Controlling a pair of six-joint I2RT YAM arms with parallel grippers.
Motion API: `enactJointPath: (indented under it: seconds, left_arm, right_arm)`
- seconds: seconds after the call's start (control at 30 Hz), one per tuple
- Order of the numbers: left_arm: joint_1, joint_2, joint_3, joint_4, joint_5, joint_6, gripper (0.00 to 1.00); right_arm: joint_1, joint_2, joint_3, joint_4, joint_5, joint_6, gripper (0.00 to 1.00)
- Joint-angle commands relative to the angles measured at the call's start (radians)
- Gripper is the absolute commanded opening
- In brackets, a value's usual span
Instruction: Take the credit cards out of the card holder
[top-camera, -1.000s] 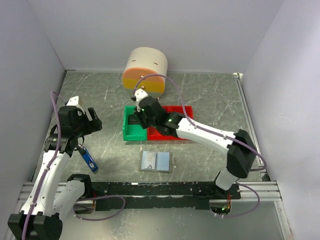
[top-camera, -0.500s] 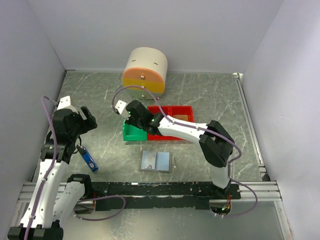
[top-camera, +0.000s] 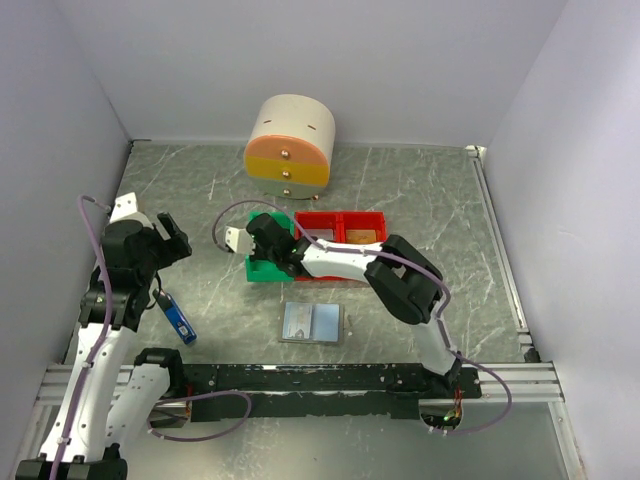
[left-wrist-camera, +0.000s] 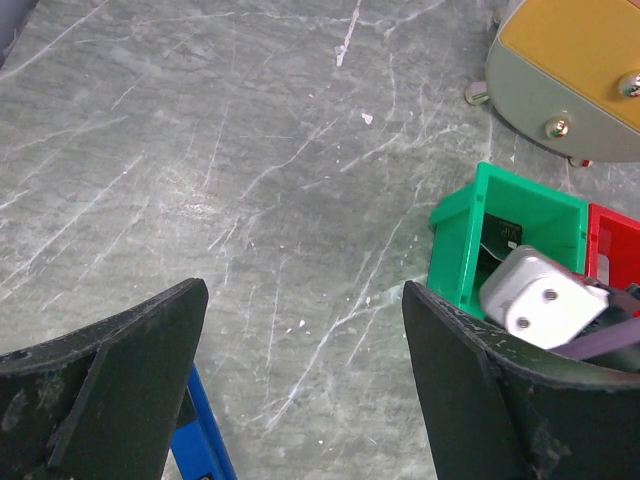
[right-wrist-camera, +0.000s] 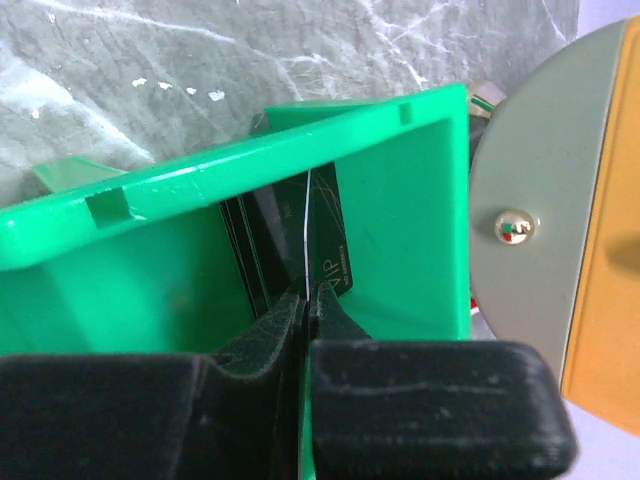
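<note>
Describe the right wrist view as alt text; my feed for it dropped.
The right fingers are shut on a thin dark credit card, seen edge-on inside the green bin. A round grey-and-orange drawer unit with a small knob fills the right edge; the marbled table shows above.

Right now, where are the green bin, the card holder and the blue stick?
green bin (left-wrist-camera: 455, 245): left wrist view, on its outer side wall.
card holder (top-camera: 312, 323): top view, on the middle of its open inside.
blue stick (top-camera: 181, 322): top view, on the middle of its blue body.
</note>
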Motion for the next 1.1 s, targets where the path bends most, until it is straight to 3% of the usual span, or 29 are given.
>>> enactJointPath:
  seconds: [0.0,0.23,0.67,0.8,1.07]
  left_arm:
    - [0.009,-0.015,0.003,0.017,-0.023,-0.010,0.90]
    - [0.013,-0.012,0.001,0.023,0.005,-0.002,0.90]
    - [0.015,-0.015,-0.002,0.027,0.015,0.001,0.88]
    - [0.015,-0.003,-0.002,0.029,0.030,0.005,0.88]
    - [0.016,-0.001,-0.004,0.034,0.043,0.010,0.87]
  right_arm:
    - [-0.004,0.049,0.033,0.088,0.052,-0.108,0.00]
    - [-0.018,0.081,0.049,0.121,0.060,-0.126,0.00]
    - [-0.048,0.147,0.132,-0.007,0.029,-0.085,0.07]
    - [-0.048,0.140,0.130,-0.020,0.030,-0.076,0.22]
    - [-0.049,0.116,0.142,-0.062,0.020,-0.034,0.30]
